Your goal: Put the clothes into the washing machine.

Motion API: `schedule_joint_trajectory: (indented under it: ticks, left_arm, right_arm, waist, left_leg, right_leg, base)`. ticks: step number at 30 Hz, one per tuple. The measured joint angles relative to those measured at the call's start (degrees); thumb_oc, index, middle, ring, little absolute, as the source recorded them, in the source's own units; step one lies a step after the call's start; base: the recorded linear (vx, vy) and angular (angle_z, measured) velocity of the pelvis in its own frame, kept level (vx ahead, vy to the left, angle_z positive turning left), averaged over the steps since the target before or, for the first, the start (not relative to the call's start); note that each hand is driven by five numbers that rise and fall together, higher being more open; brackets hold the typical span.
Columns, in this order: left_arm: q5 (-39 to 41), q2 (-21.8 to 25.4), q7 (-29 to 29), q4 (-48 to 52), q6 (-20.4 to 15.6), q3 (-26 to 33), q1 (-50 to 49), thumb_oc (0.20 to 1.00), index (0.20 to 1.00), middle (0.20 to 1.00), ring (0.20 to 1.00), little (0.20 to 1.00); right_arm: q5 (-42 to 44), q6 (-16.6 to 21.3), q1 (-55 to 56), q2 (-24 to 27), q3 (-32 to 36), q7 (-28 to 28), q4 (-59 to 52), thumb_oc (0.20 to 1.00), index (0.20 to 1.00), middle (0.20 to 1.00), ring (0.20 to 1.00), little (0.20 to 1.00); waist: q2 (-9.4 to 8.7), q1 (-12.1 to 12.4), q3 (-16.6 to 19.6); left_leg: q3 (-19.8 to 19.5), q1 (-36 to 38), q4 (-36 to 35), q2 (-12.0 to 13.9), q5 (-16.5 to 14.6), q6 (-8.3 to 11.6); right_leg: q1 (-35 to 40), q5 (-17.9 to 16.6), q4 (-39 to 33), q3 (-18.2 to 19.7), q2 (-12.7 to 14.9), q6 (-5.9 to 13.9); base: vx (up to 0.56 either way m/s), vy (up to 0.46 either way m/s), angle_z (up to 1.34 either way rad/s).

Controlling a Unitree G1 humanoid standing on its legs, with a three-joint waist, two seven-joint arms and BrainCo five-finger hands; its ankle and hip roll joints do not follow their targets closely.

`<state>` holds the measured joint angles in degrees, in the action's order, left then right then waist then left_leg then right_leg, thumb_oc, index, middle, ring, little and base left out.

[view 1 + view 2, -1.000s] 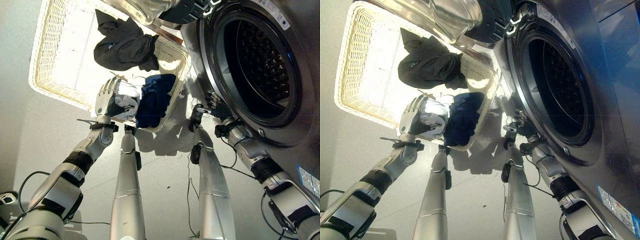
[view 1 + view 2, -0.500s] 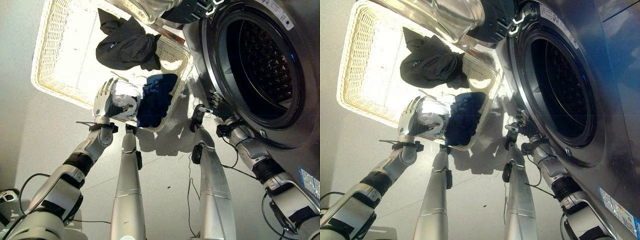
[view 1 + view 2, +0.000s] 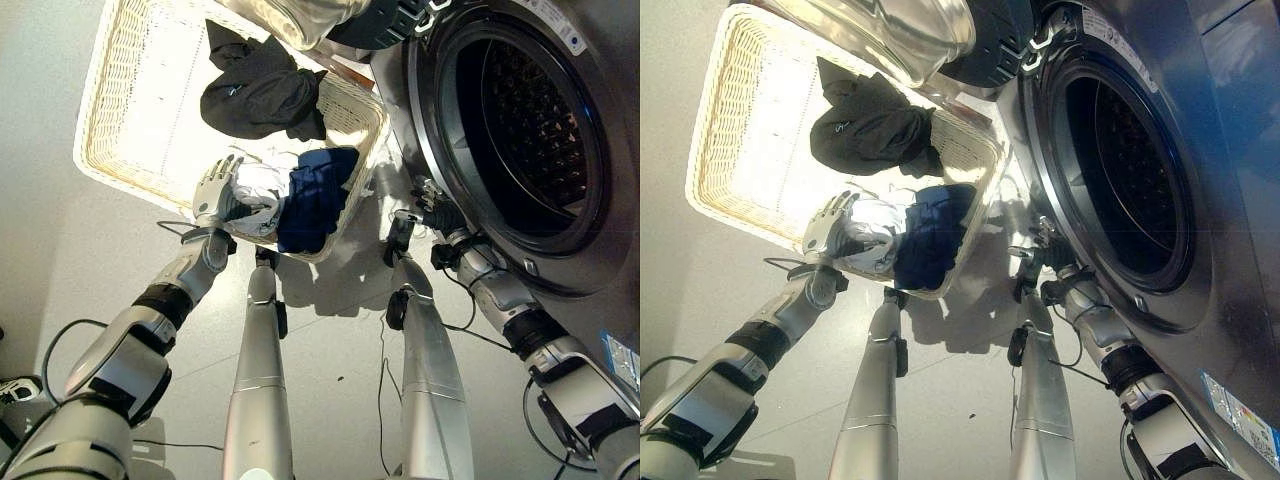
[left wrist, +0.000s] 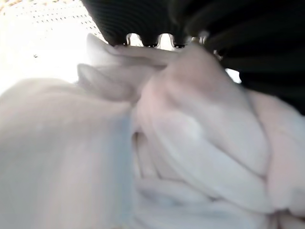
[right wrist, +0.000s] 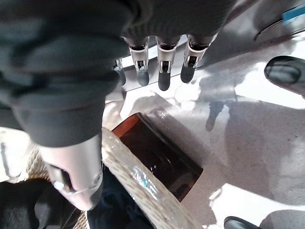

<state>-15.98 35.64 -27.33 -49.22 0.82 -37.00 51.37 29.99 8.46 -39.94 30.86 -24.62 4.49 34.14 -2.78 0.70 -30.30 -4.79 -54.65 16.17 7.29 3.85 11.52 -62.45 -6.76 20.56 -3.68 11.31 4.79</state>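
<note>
A white wicker basket lies on the floor left of the washing machine, whose round drum stands open. In the basket are a black garment, a dark blue garment and a white cloth. My left hand rests on the white cloth at the basket's near edge, fingers spread and fairly straight. The white cloth presses close against the palm in the left wrist view. My right hand hangs open by the machine's lower front, its fingers straight and holding nothing.
The machine's glass door is swung open above the basket's far end. A dark brown thing sits beside the basket's rim below the right hand. Bare grey floor lies to the left of the basket.
The whole picture has shifted a little, so the camera moved. My left hand has pushed further onto the white cloth. The right hand stays about where it was.
</note>
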Motion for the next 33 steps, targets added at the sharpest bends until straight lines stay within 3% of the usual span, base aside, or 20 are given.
schedule_joint_trajectory:
  ticks: [2, 3, 4, 5, 12, 18, 25, 31, 32, 33]
  left_arm:
    - [0.0, 0.5, 0.8, 0.0, 0.2, -0.2, 0.3, 1.000, 1.000, 1.000, 1.000, 1.000]
    - [0.0, 0.6, 1.6, 0.0, 0.4, -0.2, 0.6, 0.564, 0.564, 0.564, 0.564, 0.564]
    - [0.1, 0.6, 2.2, 0.0, 0.9, -0.3, 0.9, 0.235, 0.235, 0.235, 0.235, 0.235]
    - [1.2, 0.7, 2.8, 0.0, 1.3, -0.2, 1.4, 0.200, 0.200, 0.200, 0.200, 0.200]
    - [3.9, 3.4, 10.0, -4.7, 4.1, -0.2, 8.4, 0.200, 0.200, 0.200, 0.200, 0.200]
    - [5.6, 1.5, 15.5, -10.0, 5.0, -0.3, 8.7, 0.200, 0.200, 0.200, 0.200, 0.200]
    - [8.1, 0.7, 18.2, -11.6, 5.0, -0.6, 7.4, 0.200, 0.200, 0.200, 0.200, 0.200]
    - [10.4, 0.6, 16.4, -11.7, 4.6, -0.5, 6.5, 0.200, 0.200, 0.200, 0.200, 0.200]
    - [12.5, 0.3, 13.7, -11.7, 3.7, -0.4, 5.9, 0.366, 0.366, 0.366, 0.366, 0.366]
    - [14.2, 0.1, 11.8, -11.6, 2.9, 0.1, 5.3, 0.366, 0.366, 0.366, 0.366, 0.366]
  right_arm:
    - [0.0, 0.0, -0.3, 0.1, -0.7, -0.1, 0.1, 1.000, 1.000, 1.000, 1.000, 1.000]
    - [0.0, 0.0, -0.3, 0.1, -0.9, -0.2, 0.2, 1.000, 1.000, 1.000, 1.000, 1.000]
    - [0.0, 0.0, -0.3, 0.1, -1.0, -0.2, 0.3, 1.000, 1.000, 1.000, 1.000, 1.000]
    - [0.0, 0.0, -0.3, 0.1, -1.1, -0.2, 0.4, 1.000, 1.000, 1.000, 1.000, 1.000]
    - [0.0, 0.0, -0.7, -0.9, -1.2, -0.2, 0.5, 1.000, 1.000, 1.000, 1.000, 1.000]
    - [0.0, 0.0, -1.3, -0.7, -1.9, -0.2, 0.5, 1.000, 1.000, 1.000, 1.000, 1.000]
    - [0.0, -0.1, -2.1, -0.9, -2.3, -0.2, 0.5, 1.000, 1.000, 1.000, 1.000, 1.000]
    - [0.0, -0.1, -1.7, -0.9, -2.3, 0.0, 0.5, 1.000, 1.000, 1.000, 1.000, 1.000]
    - [0.0, -0.1, -1.7, -0.9, -2.3, 0.1, 0.5, 1.000, 1.000, 1.000, 1.000, 1.000]
    - [0.0, -0.1, -1.7, -0.9, -2.3, 0.2, 0.5, 1.000, 1.000, 1.000, 1.000, 1.000]
  waist:
    - [-0.05, -0.1, 0.0]
    - [-0.08, -0.1, 0.1]
    - [-0.07, -0.1, 0.2]
    - [-0.11, -0.2, 0.4]
    - [-0.70, -2.9, 2.3]
    - [-0.72, -4.3, 2.3]
    - [-0.71, -4.0, 2.3]
    - [-0.68, -4.0, 2.3]
    - [-0.67, -4.0, 2.3]
    - [-0.66, -3.9, 2.3]
  left_leg:
    - [0.0, -0.1, 0.1, 0.0, 0.0, 0.00]
    - [0.0, -0.1, 0.2, -0.1, 0.0, 0.00]
    - [0.0, -0.1, 0.2, -0.1, 0.0, 0.00]
    - [0.0, -0.2, 0.3, -0.1, 0.0, 0.00]
    - [0.0, -1.7, 0.7, -0.6, -0.1, -0.46]
    - [1.0, -1.4, 1.3, -0.5, -1.0, -0.54]
    - [1.1, -0.9, 1.6, -0.5, -1.1, -0.51]
    - [1.1, -0.9, 1.7, -0.5, -1.1, -0.50]
    - [1.1, -0.9, 1.7, -0.5, -1.1, -0.50]
    - [1.1, -0.9, 1.6, -0.4, -1.1, -0.49]
  right_leg:
    - [0.0, 0.0, -0.2, 0.0, 0.0, 0.05]
    - [0.0, -0.1, -0.4, 0.1, 0.0, 0.19]
    - [0.0, -0.1, -0.4, 0.1, 0.0, 0.23]
    - [0.0, -0.2, -0.5, 0.2, 0.0, 0.31]
    - [-0.3, -1.3, -2.1, 0.8, 0.0, 1.75]
    - [-0.1, -2.1, -2.5, 1.4, -0.3, 0.80]
    - [0.4, -1.9, -2.4, 1.6, -0.3, 1.02]
    - [0.4, -1.9, -2.5, 1.6, -0.4, 1.01]
    - [0.4, -1.9, -2.5, 1.6, -0.4, 1.00]
    - [0.4, -1.9, -2.5, 1.6, -0.4, 0.97]
  base:
    - [0.00, 0.000, 0.00]
    - [0.00, 0.000, 0.00]
    - [0.00, 0.000, 0.00]
    - [0.00, 0.000, 0.00]
    - [0.00, 0.001, 0.00]
    - [0.00, -0.004, -0.05]
    - [0.00, 0.000, 0.00]
    - [0.00, 0.000, 0.00]
    - [0.00, 0.000, 0.00]
    - [0.00, -0.063, 0.00]
